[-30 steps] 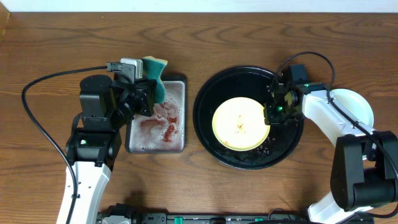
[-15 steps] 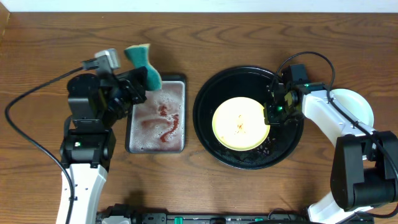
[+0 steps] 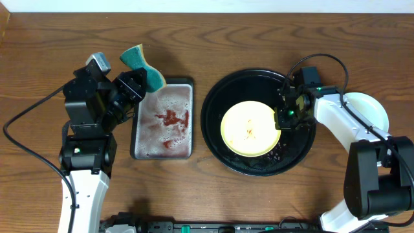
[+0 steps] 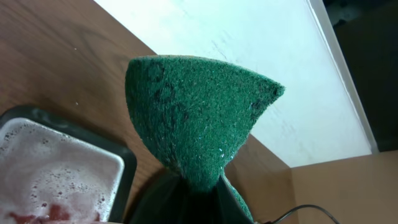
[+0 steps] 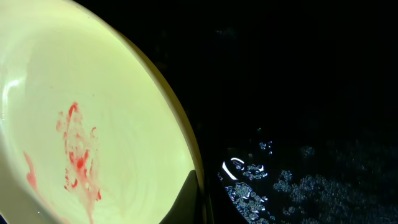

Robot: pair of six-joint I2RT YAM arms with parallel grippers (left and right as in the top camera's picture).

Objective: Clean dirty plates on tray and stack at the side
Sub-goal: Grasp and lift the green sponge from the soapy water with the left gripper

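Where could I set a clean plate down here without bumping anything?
Bare wood lies along the front of the table, below the grey tray and black tray. Another patch lies at the far right corner. The strip between the trays is narrow, and the right gripper on the yellow plate crowds the black tray's right side.

I'm looking down on a dark brown wooden table (image 3: pixel 259 200), its wavy grain running left to right, evenly lit with only a soft sheen. Along the far edge there's a white strip (image 3: pixel 226 5). On the left wrist view that's a plain white surface beyond the table, with a pale wooden panel (image 4: pixel 348 193) and a dark patch (image 4: pixel 373 37) at its right.
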